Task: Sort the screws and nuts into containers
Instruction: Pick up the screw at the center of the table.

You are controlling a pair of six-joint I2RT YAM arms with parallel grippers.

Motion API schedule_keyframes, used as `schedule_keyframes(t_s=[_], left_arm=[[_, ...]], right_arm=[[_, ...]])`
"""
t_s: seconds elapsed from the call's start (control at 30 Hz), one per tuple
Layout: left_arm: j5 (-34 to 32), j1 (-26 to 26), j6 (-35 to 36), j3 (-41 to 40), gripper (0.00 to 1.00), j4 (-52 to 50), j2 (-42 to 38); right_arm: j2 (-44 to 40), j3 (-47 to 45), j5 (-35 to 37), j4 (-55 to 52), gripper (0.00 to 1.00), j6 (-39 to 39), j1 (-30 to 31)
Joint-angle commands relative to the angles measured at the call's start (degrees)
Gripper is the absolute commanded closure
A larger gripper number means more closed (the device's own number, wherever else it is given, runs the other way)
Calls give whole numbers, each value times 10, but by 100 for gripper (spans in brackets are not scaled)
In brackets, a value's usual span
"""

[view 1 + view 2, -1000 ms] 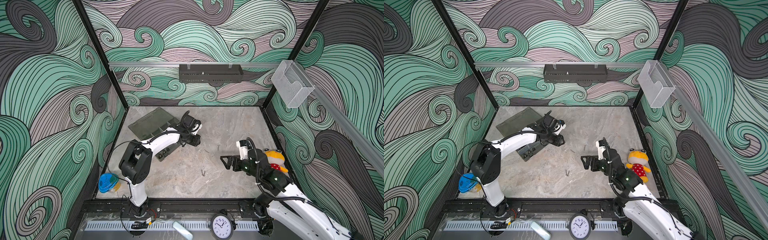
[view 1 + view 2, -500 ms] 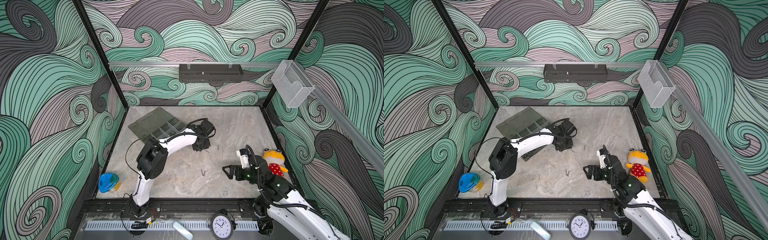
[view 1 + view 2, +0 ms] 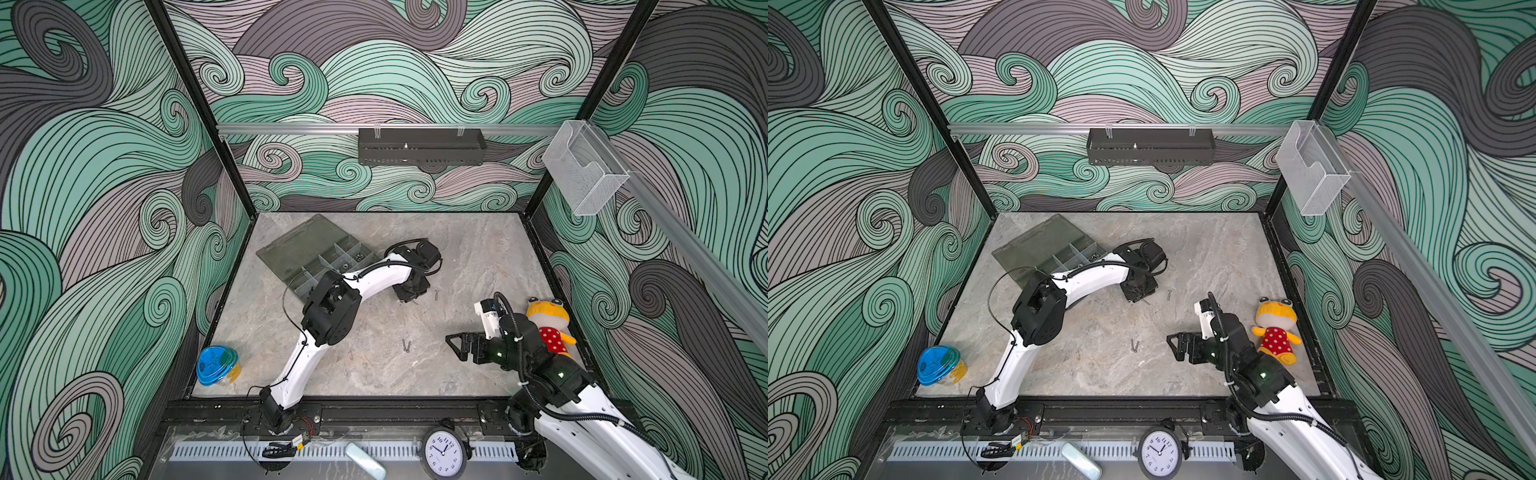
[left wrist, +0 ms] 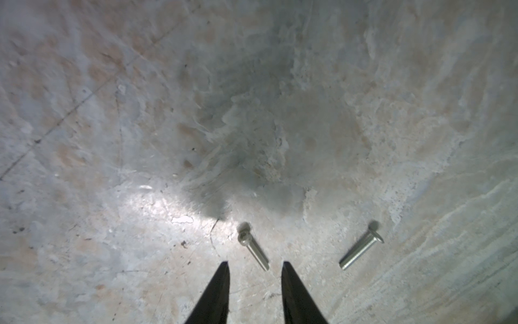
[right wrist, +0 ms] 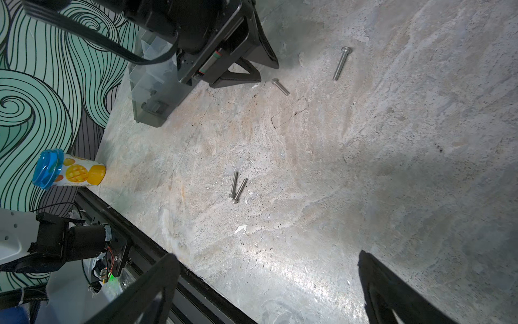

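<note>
Left wrist view: the left gripper (image 4: pixel 255 263) is holding nothing, its jaws half-open, with a short silver screw (image 4: pixel 253 251) lying on the table (image 4: pixel 112 140) just ahead of its tips. Closing off-centre is risking flicking it toward the longer screw (image 4: pixel 361 252) nearby, away from the organiser box (image 3: pixel 303 249).

**Both arms out over the marble table (image 3: pixel 1204 257), in a top view, with the organiser box (image 3: pixel 1034 247) open.**
The left gripper (image 3: pixel 1138 291) hangs low just beside the organiser box, pointing down. One silver screw (image 3: pixel 1169 295) lies just beyond it. A pair of screws (image 3: pixel 1134 345) lies well apart from the box. Farther still are the right gripper (image 3: pixel 1177 347), jaws apart, and a plush toy (image 3: pixel 1275 328).
</note>
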Motion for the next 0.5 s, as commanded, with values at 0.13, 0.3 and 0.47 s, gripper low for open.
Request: schedule_keyframes(t_s=[0.13,0.3,0.47], left_arm=[[-15,-22,-47,22,67,-61,17],[-13,-27,-64,5,67,-36,23],[-2,-20,-40,47,67,-43,55]], right_arm=[[13,-4,-4,1,0,-16,-8],[13,-5,-8,2,0,-18,-13],[5,-7,-18,0,1,-16,-16]])
